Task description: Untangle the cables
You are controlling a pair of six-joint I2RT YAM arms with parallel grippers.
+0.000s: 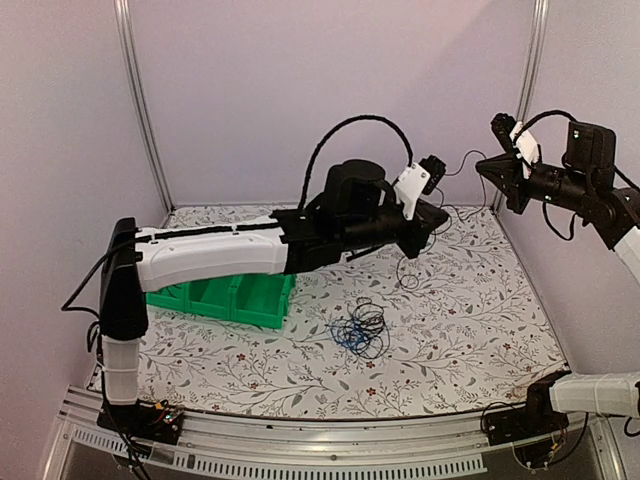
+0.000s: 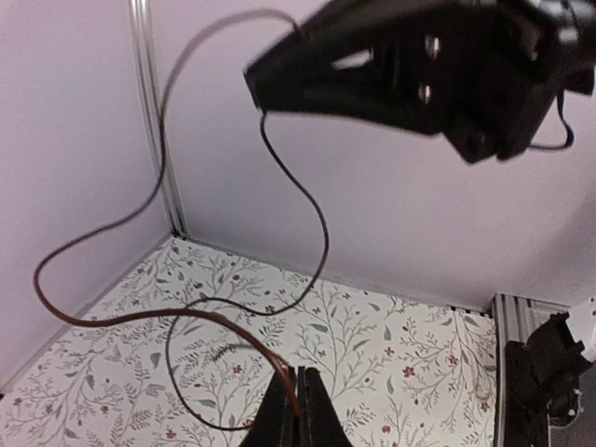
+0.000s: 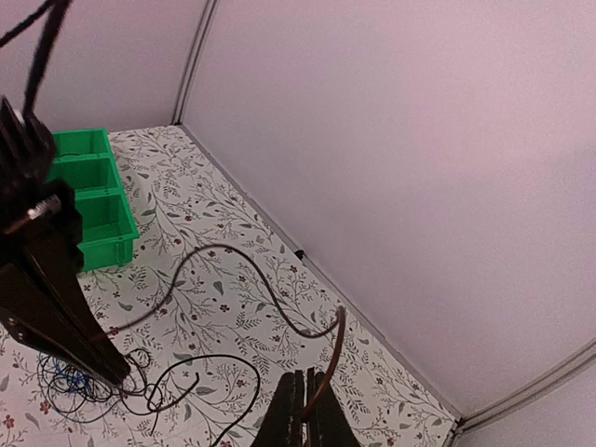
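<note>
Top view first: the table [image 1: 480,320] has a floral cloth on it, white with little leaves and red flowers. It's boxed in by plain pale lilac walls [image 1: 300,90] with aluminium posts [image 1: 140,100] in the back corners. A green bin [image 1: 225,295] sits on the left side under the left arm. The snarl of cables [image 1: 360,328], blue and black, lies on the cloth near the middle, just right of the bin. The left gripper [image 1: 425,240] is up above the table past the snarl, with a long dark cable [image 1: 400,262] dangling from it. The right gripper [image 1: 485,165] is high up by the right post, well off the surface.

Left wrist cam: the left gripper [image 2: 298,405] has its fingers pressed together, pinching the long dark cable [image 2: 321,223]. The cable swoops in big loops over the floral cloth [image 2: 400,354] and up to the right gripper [image 2: 261,84] overhead. You can see the back corner post [image 2: 154,112] too.

Right wrist cam: the right gripper [image 3: 303,405] is also clamped tight on the long dark cable [image 3: 244,253], which curves across the cloth [image 3: 214,205] toward the left gripper [image 3: 116,372]. The snarl of cables [image 3: 74,386] is on the table just below that, and the green bin [image 3: 104,251] is further back along the wall.
</note>
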